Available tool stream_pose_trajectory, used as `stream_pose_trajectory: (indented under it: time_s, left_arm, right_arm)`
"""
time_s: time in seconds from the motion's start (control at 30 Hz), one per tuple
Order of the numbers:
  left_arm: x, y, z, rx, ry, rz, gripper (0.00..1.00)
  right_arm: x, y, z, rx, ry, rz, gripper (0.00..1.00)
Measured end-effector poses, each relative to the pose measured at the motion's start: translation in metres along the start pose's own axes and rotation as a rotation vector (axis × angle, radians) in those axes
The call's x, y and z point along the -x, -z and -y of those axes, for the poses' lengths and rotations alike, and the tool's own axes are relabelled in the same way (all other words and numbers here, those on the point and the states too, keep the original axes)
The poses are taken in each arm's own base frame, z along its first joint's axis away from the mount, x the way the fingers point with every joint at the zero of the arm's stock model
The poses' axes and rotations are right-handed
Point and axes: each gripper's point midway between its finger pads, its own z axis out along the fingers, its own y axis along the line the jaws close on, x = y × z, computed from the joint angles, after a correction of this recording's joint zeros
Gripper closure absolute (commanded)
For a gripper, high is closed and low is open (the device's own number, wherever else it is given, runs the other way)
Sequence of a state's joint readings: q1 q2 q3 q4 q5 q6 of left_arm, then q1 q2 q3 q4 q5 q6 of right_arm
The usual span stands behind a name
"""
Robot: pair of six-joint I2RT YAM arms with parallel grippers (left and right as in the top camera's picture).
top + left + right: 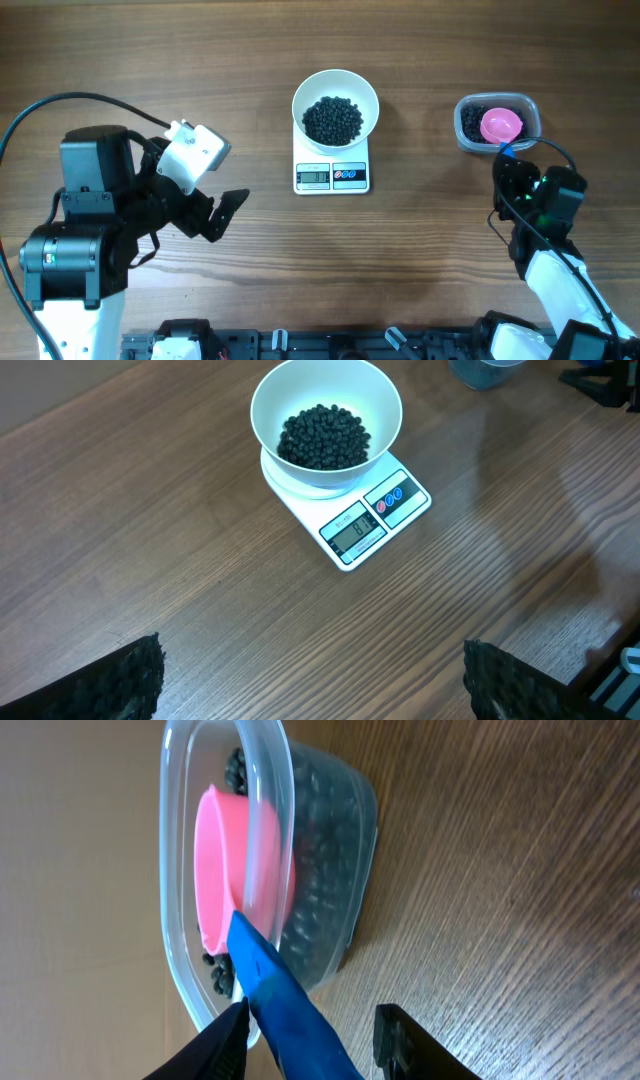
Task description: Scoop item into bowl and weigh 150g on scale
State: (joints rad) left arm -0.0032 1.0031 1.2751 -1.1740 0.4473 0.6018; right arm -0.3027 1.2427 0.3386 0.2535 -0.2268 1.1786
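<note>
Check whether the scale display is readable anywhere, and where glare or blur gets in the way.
Overhead: the scale display is too small to read. Left wrist: sharper, digits still unclear; soft sheen on the table. Right wrist: the clear tub wall hazes the pellets behind it.

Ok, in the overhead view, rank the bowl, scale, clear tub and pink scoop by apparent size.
White bowl
clear tub, nearly as wide
pink scoop, smallest
The scale sits partly hidden under the bowl, but its rank above the scoop is clear.
</note>
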Motion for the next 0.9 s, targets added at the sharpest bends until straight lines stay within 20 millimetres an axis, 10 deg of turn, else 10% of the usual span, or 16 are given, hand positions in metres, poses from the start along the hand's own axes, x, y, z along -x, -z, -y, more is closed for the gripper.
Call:
stream_pose_trajectory:
  time_s: [0.43,0.6,0.9]
  left_arm:
    - [0.0,0.0,0.0,0.0,0.0,0.0,0.0]
    - [0.0,0.0,0.0,0.0,0.0,0.0,0.0]
    - [0.0,0.0,0.0,0.0,0.0,0.0,0.0]
  right_arm:
    - [0.01,0.001,-0.006,0.032,0.021,0.034,0.75]
    - [0.011,0.001,-0.01,0.045,0.025,0.036,0.96]
    - [0.008,0.005,-0.021,0.089,0.034,0.011,0.96]
